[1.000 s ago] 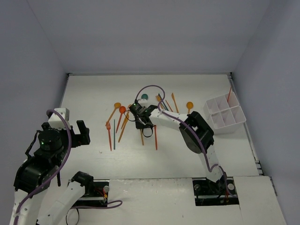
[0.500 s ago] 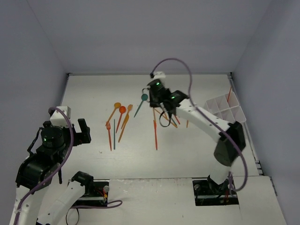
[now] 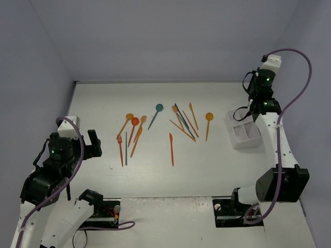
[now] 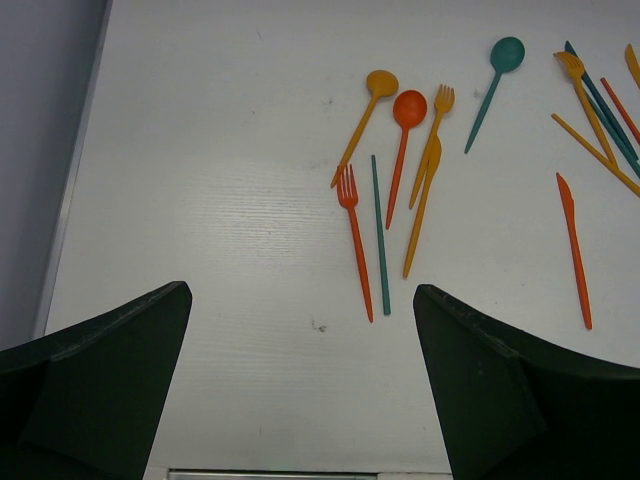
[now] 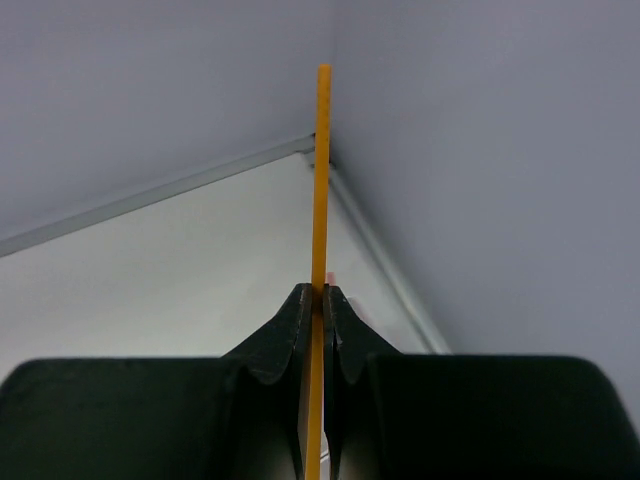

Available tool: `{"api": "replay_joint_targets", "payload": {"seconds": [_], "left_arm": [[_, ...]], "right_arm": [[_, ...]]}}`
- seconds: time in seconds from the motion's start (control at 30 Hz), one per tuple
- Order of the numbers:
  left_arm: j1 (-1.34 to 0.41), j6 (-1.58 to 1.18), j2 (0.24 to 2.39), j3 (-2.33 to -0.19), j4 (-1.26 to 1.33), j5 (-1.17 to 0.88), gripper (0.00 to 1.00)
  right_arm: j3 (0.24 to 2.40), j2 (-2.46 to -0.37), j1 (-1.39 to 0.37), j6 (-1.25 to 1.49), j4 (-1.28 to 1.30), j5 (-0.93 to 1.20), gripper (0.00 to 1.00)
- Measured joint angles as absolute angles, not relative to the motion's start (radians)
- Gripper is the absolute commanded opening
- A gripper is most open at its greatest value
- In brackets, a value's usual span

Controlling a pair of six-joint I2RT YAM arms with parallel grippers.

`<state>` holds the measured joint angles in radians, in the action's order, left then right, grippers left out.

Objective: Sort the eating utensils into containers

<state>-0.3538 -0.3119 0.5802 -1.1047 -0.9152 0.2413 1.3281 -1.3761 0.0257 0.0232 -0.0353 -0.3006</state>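
Above the grey-walled white table, right gripper pinches an orange utensil; left gripper gapes.

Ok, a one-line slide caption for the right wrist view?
Right gripper shut on a thin orange utensil that sticks straight out between the jaws.

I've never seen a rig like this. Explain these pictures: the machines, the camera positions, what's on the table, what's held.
Two robot arms stand at the near edge of a white table. The wide picture looks down from above and behind them; the other two come from a camera on each wrist. Orange, red and teal plastic utensils lie scattered mid-table; a white divided organizer sits at the right. The left gripper is open and empty. The right gripper, by the organizer, is shut on a thin orange utensil; which kind cannot be told.
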Motion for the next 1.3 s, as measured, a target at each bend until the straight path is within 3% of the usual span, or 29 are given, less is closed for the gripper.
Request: {"api": "replay_joint_targets", "payload": {"seconds": [0.37,1.0,1.13,1.2,1.3], "left_arm": [[-0.353,-0.318,0.549,-1.052,-0.908,0.245,0.92],[-0.353,-0.326,0.645,-1.001,-0.794,0.250,0.92],[-0.353,-0.324,0.655,-1.001,-0.768,0.241,0.92],[-0.353,-0.323,0.654,-1.001,-0.759,0.236,0.92],[-0.354,-0.322,0.654,-1.001,-0.754,0.230,0.92]], "right_arm": [[1.328,-1.579,0.246,-0.037,-0.170,-0.225,0.00],[1.241,-1.719,0.254,-0.072,-0.296,-0.163,0.00],[1.174,-1.719,0.254,-0.079,-0.304,-0.148,0.19],[1.157,-1.719,0.253,-0.080,-0.311,-0.143,0.43],[1.147,-1.711,0.250,-0.080,-0.318,-0.136,0.61]]}}
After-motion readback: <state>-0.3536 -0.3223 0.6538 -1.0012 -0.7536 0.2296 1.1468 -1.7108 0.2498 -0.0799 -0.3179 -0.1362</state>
